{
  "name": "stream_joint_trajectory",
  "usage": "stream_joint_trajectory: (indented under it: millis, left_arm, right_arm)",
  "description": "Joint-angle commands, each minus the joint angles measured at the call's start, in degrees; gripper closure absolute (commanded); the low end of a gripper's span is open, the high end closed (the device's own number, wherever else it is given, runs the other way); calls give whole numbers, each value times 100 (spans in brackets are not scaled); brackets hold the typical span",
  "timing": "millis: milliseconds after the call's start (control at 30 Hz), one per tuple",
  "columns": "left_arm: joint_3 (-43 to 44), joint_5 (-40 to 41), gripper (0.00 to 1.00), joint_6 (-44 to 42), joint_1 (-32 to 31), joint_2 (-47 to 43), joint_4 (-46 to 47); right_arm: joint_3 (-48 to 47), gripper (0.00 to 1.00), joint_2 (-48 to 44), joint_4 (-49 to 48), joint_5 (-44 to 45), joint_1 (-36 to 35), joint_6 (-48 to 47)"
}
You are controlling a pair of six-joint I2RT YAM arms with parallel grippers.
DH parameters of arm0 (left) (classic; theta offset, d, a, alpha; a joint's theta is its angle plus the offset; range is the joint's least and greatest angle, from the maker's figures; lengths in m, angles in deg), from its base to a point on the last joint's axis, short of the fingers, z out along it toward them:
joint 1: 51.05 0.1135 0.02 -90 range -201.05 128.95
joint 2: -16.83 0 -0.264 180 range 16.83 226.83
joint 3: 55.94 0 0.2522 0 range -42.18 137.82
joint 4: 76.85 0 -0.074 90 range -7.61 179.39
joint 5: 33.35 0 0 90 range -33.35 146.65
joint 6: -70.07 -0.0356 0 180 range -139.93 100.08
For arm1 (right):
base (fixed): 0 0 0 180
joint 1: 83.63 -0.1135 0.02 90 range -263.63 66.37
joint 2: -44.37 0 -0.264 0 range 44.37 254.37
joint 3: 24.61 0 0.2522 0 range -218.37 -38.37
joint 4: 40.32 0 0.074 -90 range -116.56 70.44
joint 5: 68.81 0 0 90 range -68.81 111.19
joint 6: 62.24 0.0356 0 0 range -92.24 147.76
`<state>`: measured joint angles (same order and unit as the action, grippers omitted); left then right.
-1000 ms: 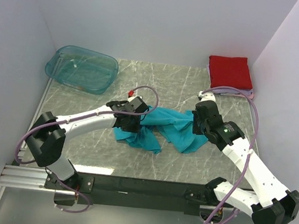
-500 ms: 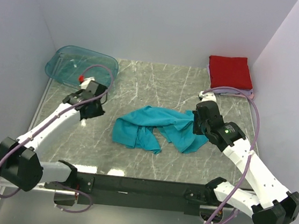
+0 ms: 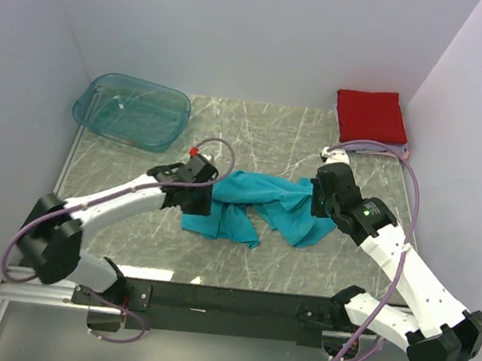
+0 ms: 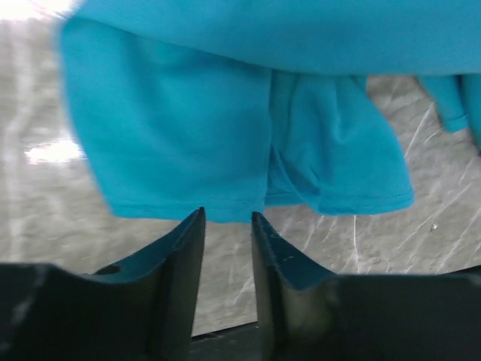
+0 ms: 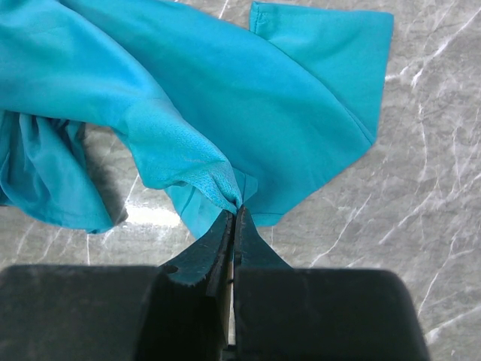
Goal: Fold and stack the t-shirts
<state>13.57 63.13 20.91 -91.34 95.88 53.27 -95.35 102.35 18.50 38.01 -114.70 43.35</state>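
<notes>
Left hand (image 4: 227,224) swung back from tub (image 3: 132,111) to teal shirt (image 3: 260,202) left edge.

I can read no words, numbers, brand marks or signs in any of my views. The teal shirt (image 4: 225,135), just ahead of my left claw (image 4: 227,216) and pinched at the tips of my right claw (image 5: 234,214), is plain cloth. So is the folded red shirt (image 3: 370,115), well beyond my right claw.
</notes>
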Motion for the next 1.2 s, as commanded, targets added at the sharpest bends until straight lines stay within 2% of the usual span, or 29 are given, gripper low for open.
stream_joint_trajectory:
  millis: [0, 300, 567, 833, 1167]
  left_arm:
    - [278, -595, 65, 240, -162, 548, 421]
    - [753, -666, 70, 100, -435, 1411, 343]
    - [753, -666, 71, 82, -497, 1631, 237]
    - [815, -183, 74, 82, -515, 1711, 9]
    - [771, -200, 70, -15, -655, 1825, -45]
  right_arm:
    - [28, 100, -172, -50, 41, 48, 49]
    - [134, 100, -234, -76, 32, 48, 66]
    - [169, 100, -252, -85, 41, 48, 49]
    - [169, 100, -225, -85, 23, 40, 31]
    - [160, 100, -199, -94, 14, 40, 31]
